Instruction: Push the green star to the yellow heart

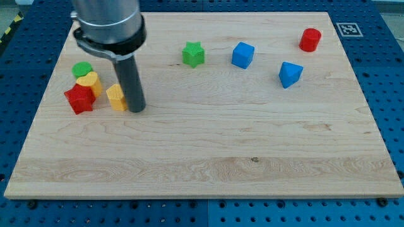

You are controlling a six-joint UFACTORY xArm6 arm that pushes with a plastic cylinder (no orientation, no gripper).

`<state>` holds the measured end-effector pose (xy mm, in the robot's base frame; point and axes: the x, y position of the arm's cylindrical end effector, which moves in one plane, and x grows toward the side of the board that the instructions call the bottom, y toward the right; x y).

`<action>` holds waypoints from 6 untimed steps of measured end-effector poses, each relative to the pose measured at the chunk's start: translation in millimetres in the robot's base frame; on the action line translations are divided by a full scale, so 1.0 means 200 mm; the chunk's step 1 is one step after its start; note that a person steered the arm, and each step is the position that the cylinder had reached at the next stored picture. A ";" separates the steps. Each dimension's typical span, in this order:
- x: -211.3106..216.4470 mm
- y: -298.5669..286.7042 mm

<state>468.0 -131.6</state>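
Wood board [208,157] on a blue pegboard bench, blocks scattered along the top and left. No jaws on this rig, just a rod, so nothing to open or close; my tip [136,110] is down on the board at the view's left, just right of a yellow block [116,98], touching or nearly so. Which yellow piece is the heart I can't tell for sure: a second yellow block [90,82] sits just left of that, wedged between a green round block [81,69] and a red star [79,98]. Green star [194,54] is near the top centre, well apart from both yellows and from my tip. Judgement: push not started. Left to do: get the tip round to the star's right side, then shove it left and down to the heart. Two blue blocks [242,55] [290,74] and a red cylinder [310,39] sit to the right, out of the way.
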 end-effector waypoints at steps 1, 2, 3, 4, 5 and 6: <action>0.00 -0.02; 0.00 0.17; -0.08 0.42; -0.24 0.61; -0.37 0.69; -0.48 0.68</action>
<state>371.6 3.5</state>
